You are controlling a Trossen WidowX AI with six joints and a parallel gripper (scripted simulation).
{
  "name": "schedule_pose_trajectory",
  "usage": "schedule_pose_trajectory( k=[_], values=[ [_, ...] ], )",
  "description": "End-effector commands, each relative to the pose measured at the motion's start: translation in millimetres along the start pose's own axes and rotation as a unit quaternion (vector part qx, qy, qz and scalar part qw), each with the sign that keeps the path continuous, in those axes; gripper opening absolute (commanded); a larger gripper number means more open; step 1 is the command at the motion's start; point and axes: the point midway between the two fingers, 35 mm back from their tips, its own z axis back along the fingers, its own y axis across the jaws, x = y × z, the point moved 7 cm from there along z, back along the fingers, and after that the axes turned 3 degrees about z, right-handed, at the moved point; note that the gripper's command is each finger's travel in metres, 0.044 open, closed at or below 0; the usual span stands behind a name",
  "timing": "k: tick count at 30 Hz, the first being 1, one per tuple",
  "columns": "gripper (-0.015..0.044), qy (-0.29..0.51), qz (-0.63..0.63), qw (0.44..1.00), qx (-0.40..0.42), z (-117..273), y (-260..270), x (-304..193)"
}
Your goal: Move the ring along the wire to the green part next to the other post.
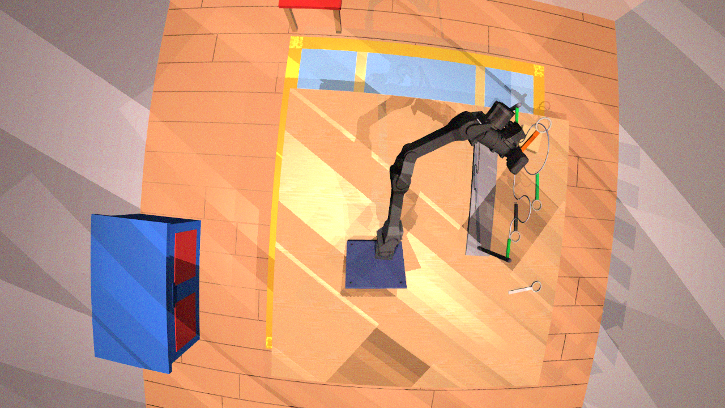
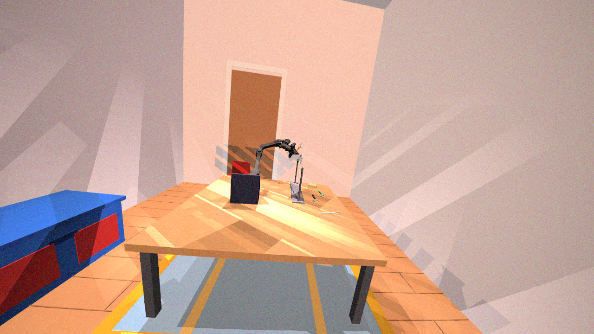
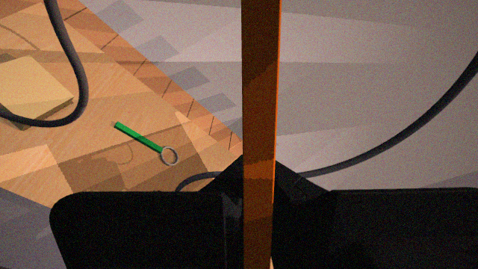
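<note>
My gripper (image 1: 522, 150) (image 3: 253, 162) is shut on the orange handle (image 1: 531, 140) (image 3: 260, 112), high above the table. The ring (image 1: 542, 118) at the handle's far end is at the top of the wire's large grey loop (image 1: 549, 147) in the top view; the wire appears to pass through it, but contact cannot be told. The ring is outside the wrist view, where grey wire (image 3: 414, 128) curves behind the fingers. One green part (image 1: 517, 114) is beside the far post, the other green part (image 1: 508, 247) beside the near post (image 1: 494, 253) (image 2: 301, 183).
Loose rings with a green handle (image 1: 537, 186) (image 2: 320, 193) (image 3: 138, 137), a black handle (image 1: 516, 215) (image 2: 313, 197) and a white handle (image 1: 521, 290) (image 2: 330, 213) lie on the table. A yellowish block (image 2: 312, 186) (image 3: 33, 82) lies behind. The posts stand on a grey base (image 1: 481, 213).
</note>
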Motion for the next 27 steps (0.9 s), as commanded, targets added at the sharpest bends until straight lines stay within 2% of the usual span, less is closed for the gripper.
schedule_pose_trajectory(
  k=[1,27],
  values=[
    [-0.015,0.0,-0.024,1.0,0.011,-1.7,-0.6,-1.8],
    [-0.015,-0.019,-0.169,0.981,0.089,-3.4,0.0,-4.0]
  ],
)
